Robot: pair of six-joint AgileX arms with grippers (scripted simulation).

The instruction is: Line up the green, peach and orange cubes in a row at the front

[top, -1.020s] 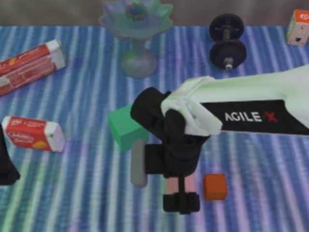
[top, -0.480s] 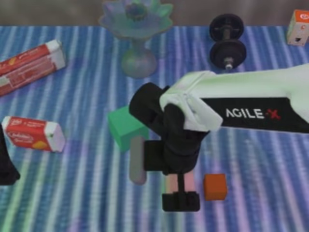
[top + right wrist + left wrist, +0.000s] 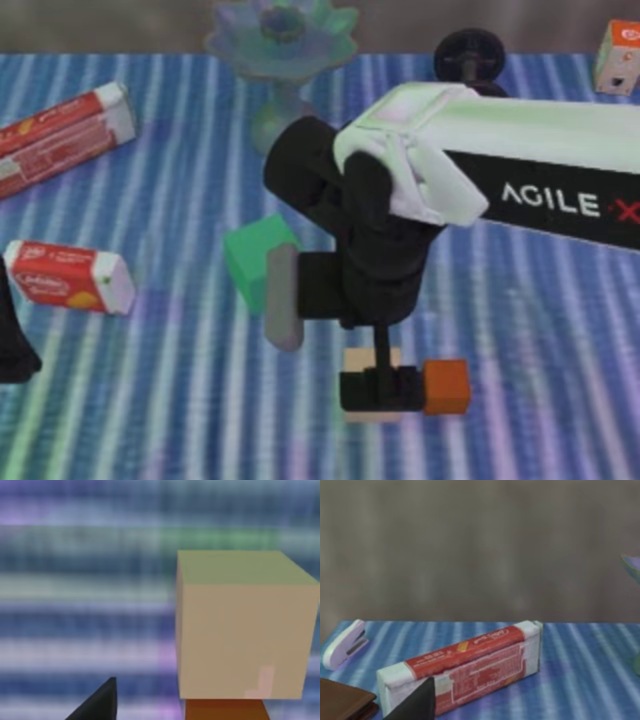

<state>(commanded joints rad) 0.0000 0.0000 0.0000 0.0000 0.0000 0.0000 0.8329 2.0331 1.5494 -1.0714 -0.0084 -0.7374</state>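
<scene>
The peach cube point(image 3: 358, 360) rests on the striped cloth near the front, just to the left of the smaller orange cube point(image 3: 446, 387). My right gripper point(image 3: 378, 390) hangs open just above the peach cube and hides its middle. In the right wrist view the peach cube point(image 3: 240, 625) lies apart from the one dark fingertip point(image 3: 102, 702) that shows, with the orange cube point(image 3: 227, 711) close by. The green cube point(image 3: 250, 262) sits farther back and left, partly under the right arm. My left gripper point(image 3: 12, 345) is parked at the left edge, open.
Two red-and-white boxes point(image 3: 60, 125) point(image 3: 70, 277) lie at the left. A pale green pedestal dish point(image 3: 283, 60) and a black dumbbell point(image 3: 470, 55) stand at the back, a white-and-orange carton point(image 3: 618, 55) at the back right. A white stapler point(image 3: 345, 642) shows in the left wrist view.
My right arm has risen and drawn back a little. The peach cube, earlier between its fingers, stays on the cloth beside the orange cube.
</scene>
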